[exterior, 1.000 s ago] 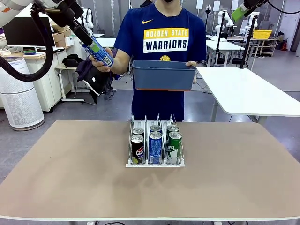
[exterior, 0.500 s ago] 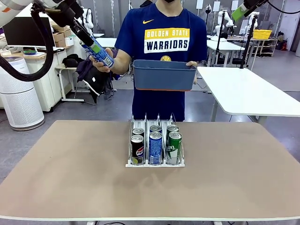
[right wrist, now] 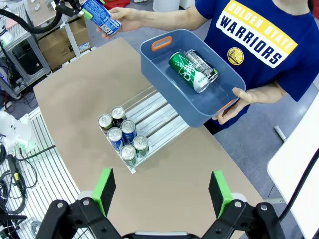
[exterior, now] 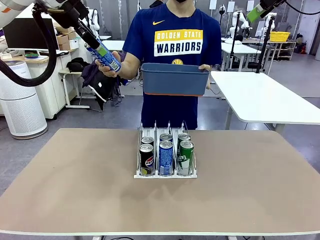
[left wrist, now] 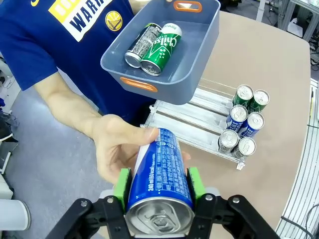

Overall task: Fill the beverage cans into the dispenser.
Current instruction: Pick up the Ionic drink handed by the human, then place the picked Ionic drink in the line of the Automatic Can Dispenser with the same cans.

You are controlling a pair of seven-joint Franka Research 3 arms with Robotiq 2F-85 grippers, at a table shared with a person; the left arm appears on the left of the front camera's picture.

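On the counter (exterior: 75, 190) the dispenser (exterior: 165, 176) carries six beverage cans (exterior: 166, 155), two per lane, while a person holds a blue tub (exterior: 175, 82) with two more just beyond it. A handover seems in hand: the left pincer (left wrist: 158, 191) is clenched on a blue can (exterior: 106, 57) that the person's hand (left wrist: 117, 149) also cups, and the right pincer (right wrist: 162, 191) hangs released. Next, I judge, the hand should let go and the can go upright into the middle lane's free rear.
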